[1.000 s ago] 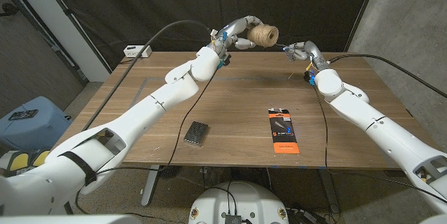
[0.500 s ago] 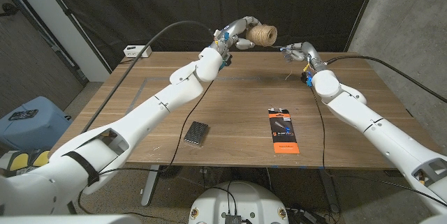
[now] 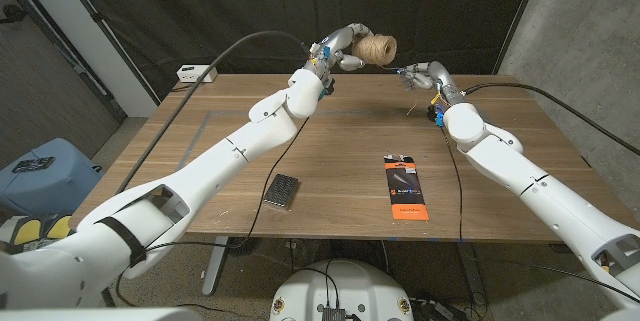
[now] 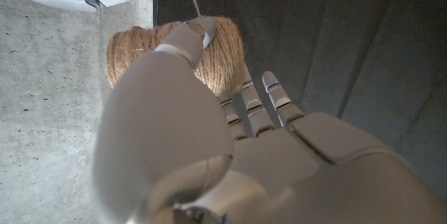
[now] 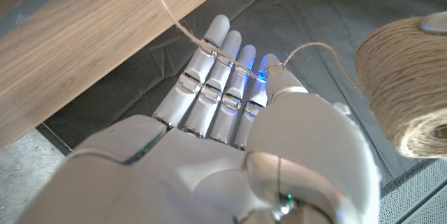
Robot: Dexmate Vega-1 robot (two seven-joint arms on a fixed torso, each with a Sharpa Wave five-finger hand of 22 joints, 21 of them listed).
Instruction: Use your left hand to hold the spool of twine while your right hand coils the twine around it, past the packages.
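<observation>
While my left hand grips the spool of twine near the top centre of the head view, raised beyond the table's far edge, my thumb presses on the wound face and the other fingers wrap behind it. My right hand sits just right of the spool, also raised over the far edge. The twine runs from the spool to my right fingers and trails off toward the table; it looks draped over partly extended fingers, though I cannot tell for certain whether it is pinched.

Both packages lie well forward on the table: the orange and black package lower right of centre, the small dark package lower left of centre.

Judgement on the step in hand: winding another turn. To do it well, I should keep the spool steady, hold light tension so the strand does not slip off my fingers, and circle close round the spool so each turn lands on the wound body, not its end.
</observation>
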